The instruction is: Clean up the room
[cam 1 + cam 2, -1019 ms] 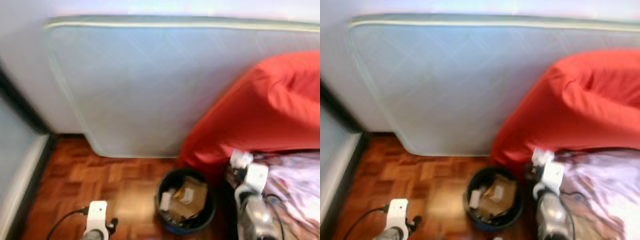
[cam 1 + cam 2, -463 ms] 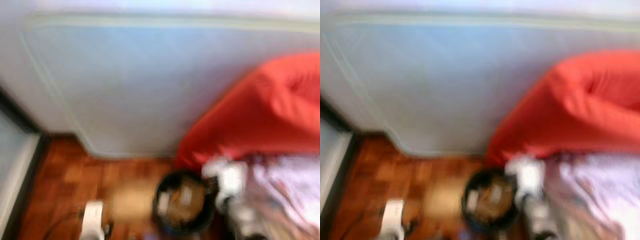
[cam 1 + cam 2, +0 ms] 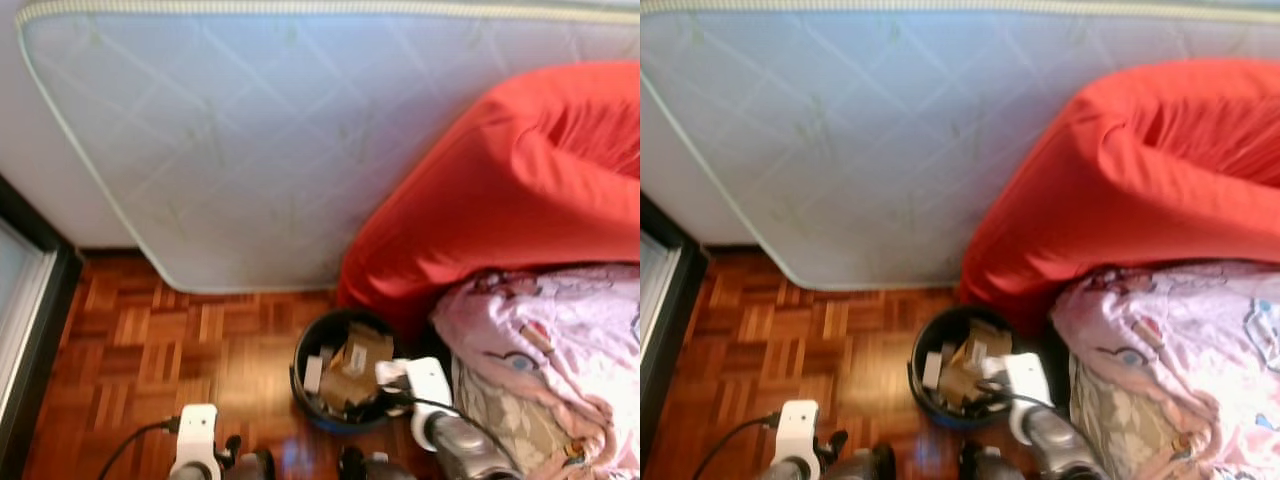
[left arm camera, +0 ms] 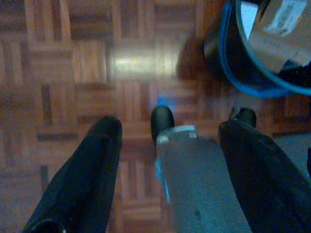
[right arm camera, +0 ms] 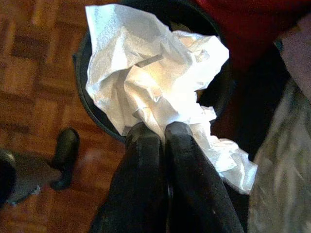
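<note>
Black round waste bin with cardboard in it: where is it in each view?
Left eye: black round waste bin, bottom centre, beside the red beanbag.
Right eye: bin, bottom centre, left of the beanbag.
Left wrist: bin rim at one corner.
Right wrist: bin behind crumpled white paper in the right gripper.
Shared landmark: parquet floor.

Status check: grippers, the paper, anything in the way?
Right gripper shut on crumpled white paper, held over round black waste bin. Left gripper open, idle above parquet floor. Bin mouth unobstructed, cardboard scraps inside.

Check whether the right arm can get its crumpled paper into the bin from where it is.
Probably yes: the right pincer, shut on the crumpled paper, hangs above the open bin, nothing between.
</note>
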Available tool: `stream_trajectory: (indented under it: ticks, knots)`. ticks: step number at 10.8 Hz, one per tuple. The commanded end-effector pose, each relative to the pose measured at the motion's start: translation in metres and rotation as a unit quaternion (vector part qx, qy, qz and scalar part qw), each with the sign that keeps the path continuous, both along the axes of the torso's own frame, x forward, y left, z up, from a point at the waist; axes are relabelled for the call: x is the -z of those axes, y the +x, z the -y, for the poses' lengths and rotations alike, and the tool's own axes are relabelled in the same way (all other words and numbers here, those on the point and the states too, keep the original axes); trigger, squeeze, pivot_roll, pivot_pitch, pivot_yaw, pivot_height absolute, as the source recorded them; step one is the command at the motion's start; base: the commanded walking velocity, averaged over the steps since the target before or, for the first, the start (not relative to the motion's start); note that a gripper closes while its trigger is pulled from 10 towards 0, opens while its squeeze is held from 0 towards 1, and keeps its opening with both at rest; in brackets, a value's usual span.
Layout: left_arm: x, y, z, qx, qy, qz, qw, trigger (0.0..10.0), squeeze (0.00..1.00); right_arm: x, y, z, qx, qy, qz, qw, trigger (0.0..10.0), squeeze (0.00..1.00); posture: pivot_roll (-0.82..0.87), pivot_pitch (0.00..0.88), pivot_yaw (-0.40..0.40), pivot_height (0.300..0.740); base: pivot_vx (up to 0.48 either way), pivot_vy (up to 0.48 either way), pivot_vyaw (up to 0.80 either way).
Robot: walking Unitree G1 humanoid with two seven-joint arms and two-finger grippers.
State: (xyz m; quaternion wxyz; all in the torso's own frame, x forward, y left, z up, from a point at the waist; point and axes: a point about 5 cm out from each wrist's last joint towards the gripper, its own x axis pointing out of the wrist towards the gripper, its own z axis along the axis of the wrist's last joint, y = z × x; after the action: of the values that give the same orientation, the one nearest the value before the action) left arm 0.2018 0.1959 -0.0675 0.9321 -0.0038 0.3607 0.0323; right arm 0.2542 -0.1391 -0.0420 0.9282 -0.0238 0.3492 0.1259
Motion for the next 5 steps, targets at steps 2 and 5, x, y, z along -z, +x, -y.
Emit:
stream_trajectory:
  ticks: [2,5]
  knots:
    - [0.005,-0.009,0.002,-0.001,-0.004,-0.009,1.000,10.0,0.00,-0.014,0.014,-0.012,0.032,0.037,0.057,0.997,10.0,0.00,0.17,0.358,-0.099,0.740,0.000,0.000,0.00]
    - [0.004,-0.007,0.003,-0.002,-0.006,-0.001,1.000,10.0,0.00,-0.033,0.030,-0.022,0.026,0.065,0.122,0.990,10.0,0.00,0.18,0.350,-0.095,0.740,0.000,0.000,0.00]
